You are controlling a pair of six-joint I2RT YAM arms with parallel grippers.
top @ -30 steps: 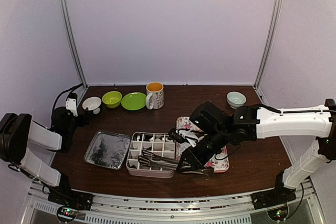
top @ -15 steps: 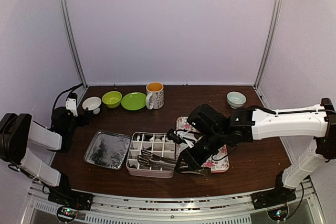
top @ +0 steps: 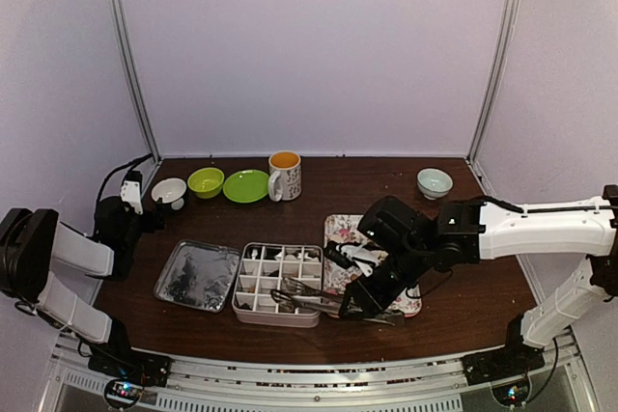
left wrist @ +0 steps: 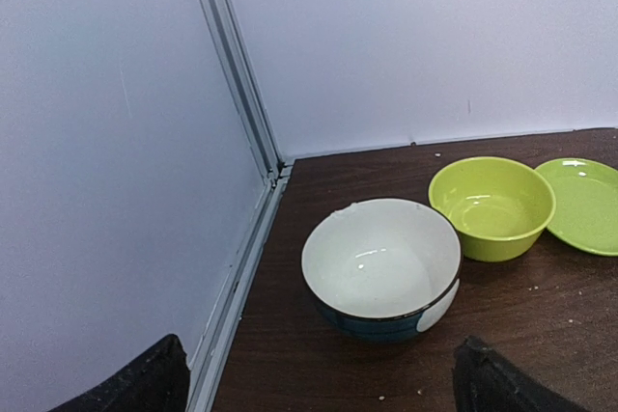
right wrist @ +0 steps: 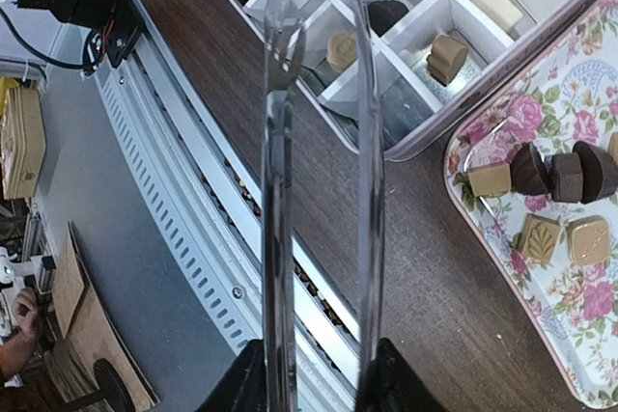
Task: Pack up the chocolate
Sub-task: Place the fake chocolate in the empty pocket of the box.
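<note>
Right end effector [top: 365, 302] is clamped on the metal tongs [top: 311, 297]. In the wrist view its fingers [right wrist: 253, 378] press both tong arms from outside, and the arms stand apart. You'll see the tongs run leftward from the grip, long axis roughly along the near edge of the counter [top: 463, 238]. The tips are over the near cells of the divided box [top: 275, 319]. The chocolate [right wrist: 550, 173] sits in two places. A small cluster of dark and tan pieces lies on the floral tray [right wrist: 579, 94], strung loosely across it. Single pieces sit in the box cells [right wrist: 442, 57]. Most are squat, with no clear long axis. One cream-white bar lies slantwise in its cell. Against a second ago, the right arm has shifted slightly rightward, and the tong tips have drawn back from the box's left cells toward its middle. Left end effector [left wrist: 319, 383] is wide apart and holds nothing, just near the white bowl [left wrist: 381, 260] at the left rear, unmoved.
</note>
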